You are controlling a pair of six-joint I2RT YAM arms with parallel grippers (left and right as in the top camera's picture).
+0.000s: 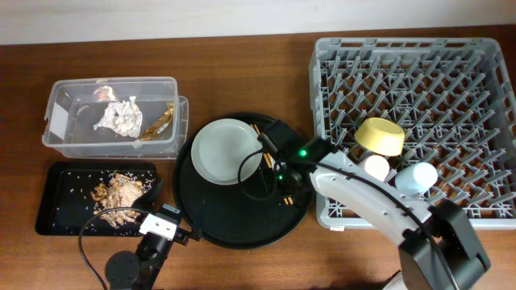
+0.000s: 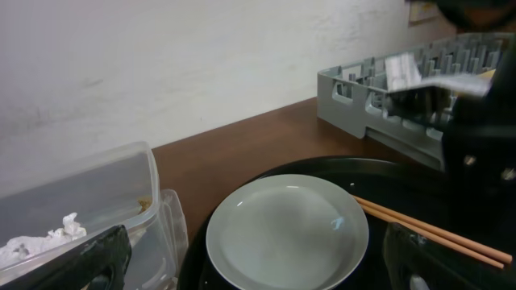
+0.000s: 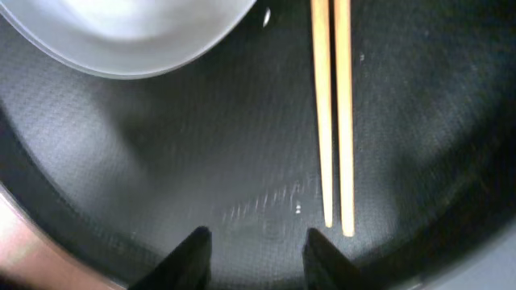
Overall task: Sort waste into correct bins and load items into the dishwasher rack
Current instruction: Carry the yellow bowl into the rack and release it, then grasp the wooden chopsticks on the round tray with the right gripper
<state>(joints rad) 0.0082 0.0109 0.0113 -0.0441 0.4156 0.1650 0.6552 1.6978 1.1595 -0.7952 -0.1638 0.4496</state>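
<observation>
The pale grey plate lies on the round black tray, also in the left wrist view. The wooden chopsticks lie on that tray beside the plate. My right gripper is open and empty, low over the tray, just left of the chopsticks' near ends. My left gripper is wide open and empty, facing the plate from the front left. The tissue and foil wrapper lie in the clear tub. Food scraps lie in the black rectangular tray. The yellow bowl, white cup and blue cup sit in the rack.
The right arm reaches from the front right across the rack's near left corner to the round tray. The left arm reaches in over the front edge, with a cable looping beside the black rectangular tray.
</observation>
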